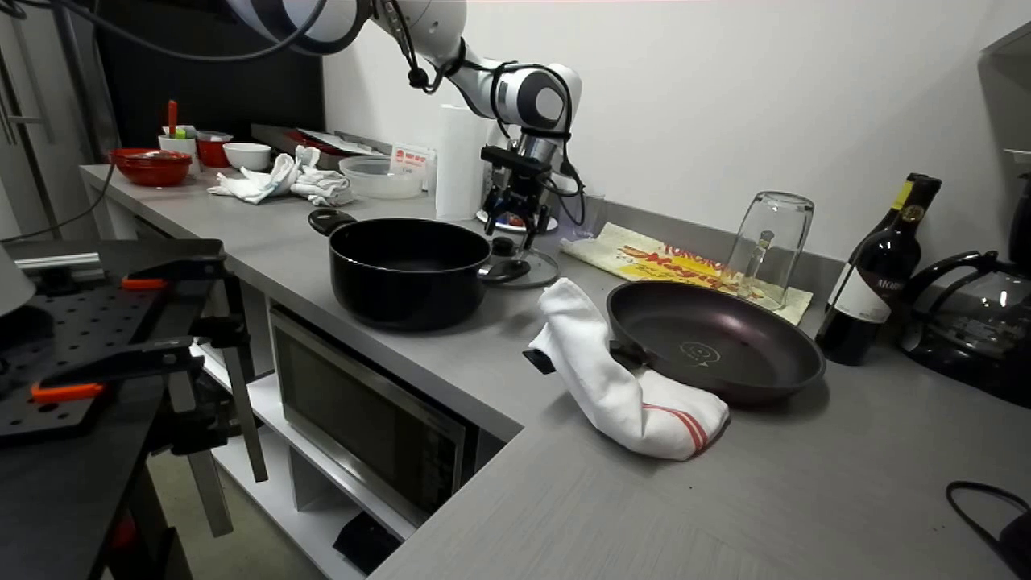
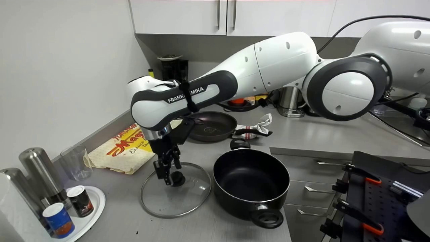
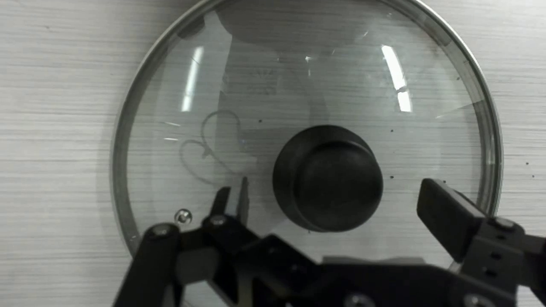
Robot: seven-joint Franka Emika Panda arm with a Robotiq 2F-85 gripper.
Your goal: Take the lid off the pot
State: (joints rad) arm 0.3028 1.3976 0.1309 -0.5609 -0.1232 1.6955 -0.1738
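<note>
Lid (image 2: 176, 200) lies on the bench (image 2: 188, 232) just beside the open pot (image 2: 252, 178); gripper (image 3: 335, 184), jaws apart, hangs near the knob (image 3: 335, 185).

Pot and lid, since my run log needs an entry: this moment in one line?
Pot: uncovered | lid: on counter, beside pot | gripper: open, knob between fingers

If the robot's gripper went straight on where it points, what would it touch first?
Likely the glass lid, its knob passing between the open fingers, though depth is hard to judge.
</note>
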